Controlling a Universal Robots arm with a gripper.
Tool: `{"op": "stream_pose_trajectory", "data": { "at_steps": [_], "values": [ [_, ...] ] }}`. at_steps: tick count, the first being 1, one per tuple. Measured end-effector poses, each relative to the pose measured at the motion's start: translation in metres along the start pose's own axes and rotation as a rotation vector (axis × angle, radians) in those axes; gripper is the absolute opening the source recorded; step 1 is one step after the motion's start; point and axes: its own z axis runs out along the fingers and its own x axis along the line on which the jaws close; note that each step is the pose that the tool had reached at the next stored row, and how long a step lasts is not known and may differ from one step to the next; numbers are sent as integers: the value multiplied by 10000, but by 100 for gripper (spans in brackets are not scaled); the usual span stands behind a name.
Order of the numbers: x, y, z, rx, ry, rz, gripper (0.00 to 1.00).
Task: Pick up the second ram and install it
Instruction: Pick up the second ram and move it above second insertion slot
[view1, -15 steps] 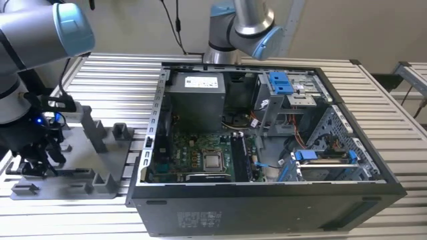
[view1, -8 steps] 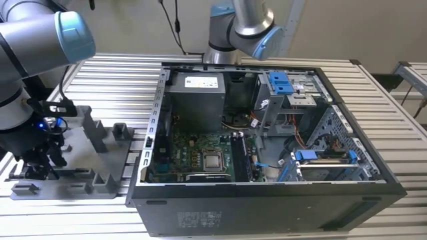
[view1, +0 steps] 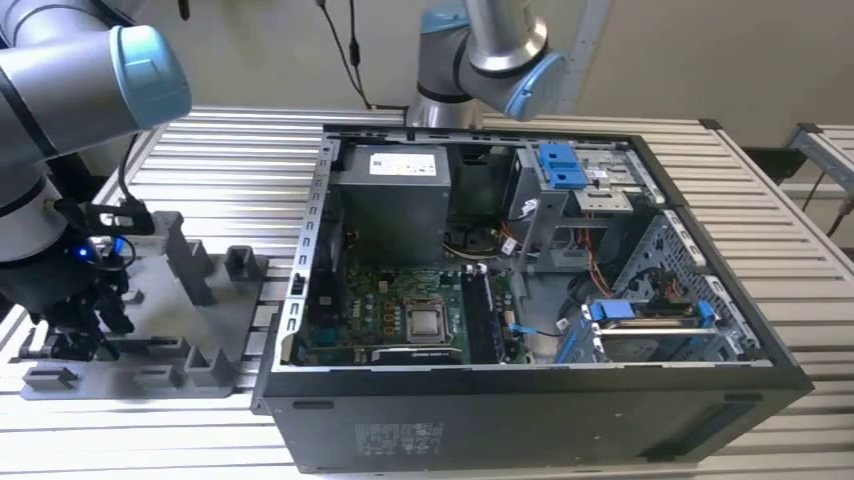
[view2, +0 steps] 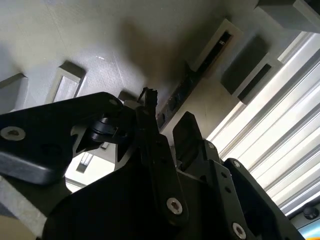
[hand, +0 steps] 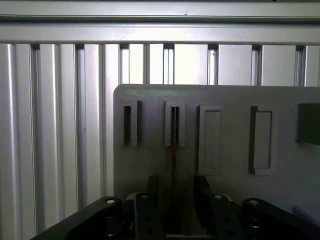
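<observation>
The second ram (hand: 174, 145) stands on edge in a narrow slot of the grey tray (hand: 225, 115); it looks like a thin dark strip. My gripper (hand: 175, 192) is open and straddles it, one finger on each side with a small gap to the stick. In the second wrist view the ram (view2: 176, 99) runs along its slot just past the gripper (view2: 167, 125). In the exterior view my gripper (view1: 80, 320) hangs low over the tray (view1: 187, 330) on that view's left, beside the open computer case (view1: 534, 400).
The tray carries several raised grey blocks and a post (view1: 180, 250). Inside the case lie the motherboard (view1: 400, 320), power supply (view1: 390, 195) and drive bays (view1: 587, 180). A second arm (view1: 481, 50) stands behind the case. Ribbed metal table (view1: 227, 170) surrounds everything.
</observation>
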Motion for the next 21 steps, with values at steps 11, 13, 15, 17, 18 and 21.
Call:
{"op": "stream_pose_trajectory", "data": {
  "at_steps": [11,13,15,17,18,21],
  "values": [
    [0,0,0,1,0,-3,53],
    [0,0,0,1,0,-4,41],
    [0,0,0,0,0,-5,35],
    [0,0,0,0,0,-6,29],
    [0,0,0,0,0,-6,29],
    [0,0,0,0,0,-7,29]
  ]
}}
